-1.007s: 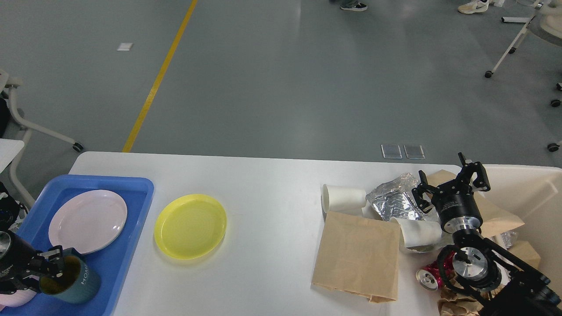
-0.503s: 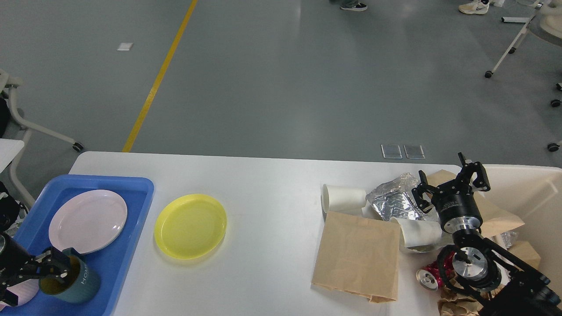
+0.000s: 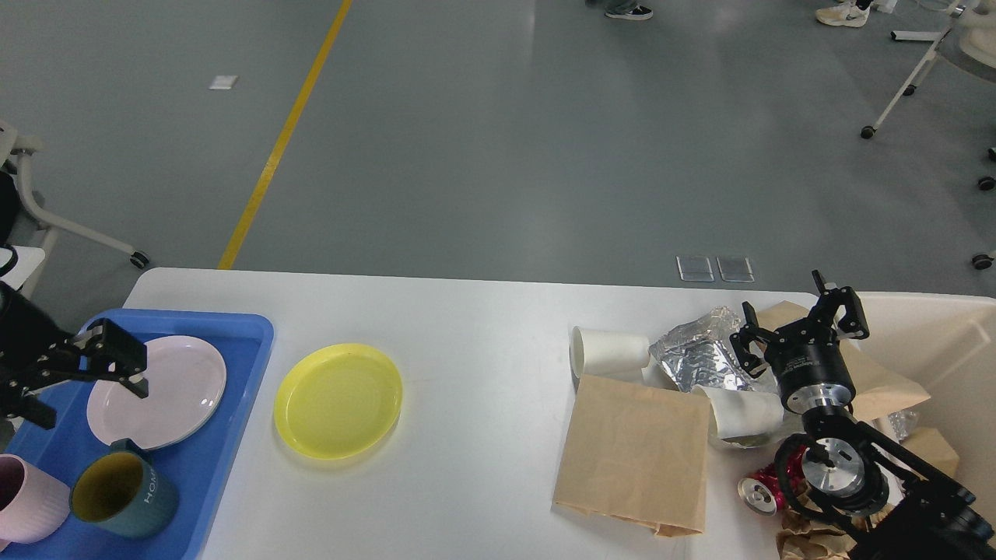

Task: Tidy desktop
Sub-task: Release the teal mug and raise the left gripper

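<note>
The white desktop holds a blue tray at the left with a pale pink plate, a teal mug and a pink cup in it. My left gripper hovers open over the plate's left edge, beyond the mug, holding nothing. A yellow plate lies just right of the tray. At the right, my right gripper stands open and empty above a heap of litter: crumpled foil, a white paper cup on its side, and a brown paper bag.
A squashed white cup and a red can lie beside my right arm. A beige bin with brown paper in it stands at the table's right end. Chair legs on castors show on the floor at far left and right.
My left gripper has let go of the teal mug, opened and risen back to hang over the pink plate. The pink cup has come into sight. The right arm has not moved.
</note>
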